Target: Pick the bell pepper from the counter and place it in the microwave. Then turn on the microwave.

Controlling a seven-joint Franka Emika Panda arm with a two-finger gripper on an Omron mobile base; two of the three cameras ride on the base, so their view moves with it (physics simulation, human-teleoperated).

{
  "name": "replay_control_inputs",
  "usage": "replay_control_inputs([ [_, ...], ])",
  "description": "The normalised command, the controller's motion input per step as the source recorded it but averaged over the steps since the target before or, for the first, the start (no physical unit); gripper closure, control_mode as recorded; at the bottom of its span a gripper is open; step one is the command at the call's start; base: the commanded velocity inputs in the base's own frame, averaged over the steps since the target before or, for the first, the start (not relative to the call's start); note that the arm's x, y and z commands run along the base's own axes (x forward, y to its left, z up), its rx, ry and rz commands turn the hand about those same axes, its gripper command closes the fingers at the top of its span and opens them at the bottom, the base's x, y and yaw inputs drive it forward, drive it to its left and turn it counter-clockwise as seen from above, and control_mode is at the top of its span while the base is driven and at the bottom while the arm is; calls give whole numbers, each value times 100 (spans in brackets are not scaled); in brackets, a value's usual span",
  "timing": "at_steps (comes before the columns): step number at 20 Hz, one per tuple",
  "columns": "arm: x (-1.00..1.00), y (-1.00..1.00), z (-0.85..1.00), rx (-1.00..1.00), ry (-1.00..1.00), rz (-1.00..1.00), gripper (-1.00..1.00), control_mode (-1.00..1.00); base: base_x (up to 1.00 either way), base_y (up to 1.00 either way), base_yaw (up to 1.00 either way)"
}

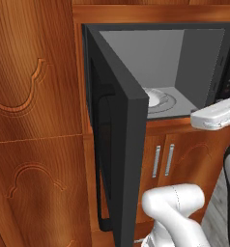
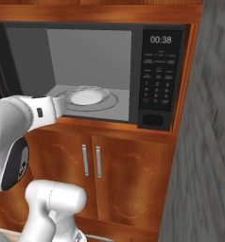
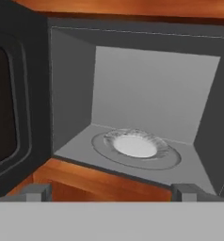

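1. The microwave (image 2: 93,71) sits built into wooden cabinets, its door (image 1: 119,144) swung wide open toward the left.
2. The grey interior holds a glass turntable (image 3: 137,148) with a pale glass dish (image 2: 85,96) resting on it, at the middle of the floor.
3. The pincer (image 3: 111,192) is open, jaws spread wide and holding nothing; in the hand view its tips (image 3: 36,192) rise at 7 and 5 o'clock, in front of the cavity's lower edge.
4. In the hand view the dish lies at about 12 o'clock from the pincer, well inside the cavity.
5. The keypad (image 2: 158,75) stands at 3 o'clock of the cavity in the right base view, with a clock display (image 2: 160,39) reading 00:38 at its top.
6. Below the microwave are two cabinet doors with silver handles (image 2: 91,161) side by side.
7. I cannot tell where the pepper is.
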Motion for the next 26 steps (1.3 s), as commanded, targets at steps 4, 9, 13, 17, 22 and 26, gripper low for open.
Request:
replay_control_inputs([
  [4, 27, -5, -2, 14, 2, -10, -100, -100, 0, 0, 0],
  [9, 22, -7, -2, 13, 0, -10, -100, -100, 0, 0, 0],
  [13, 21, -10, -1, 12, 0, -10, -100, -100, 0, 0, 0],
  [17, 13, -8, 0, 11, -1, -9, -100, -100, 0, 0, 0],
  [22, 2, -4, 0, 6, -5, -3, -100, -100, 0, 0, 0],
  [26, 0, -4, 0, 3, -8, -1, -100, -100, 0, 0, 0],
])
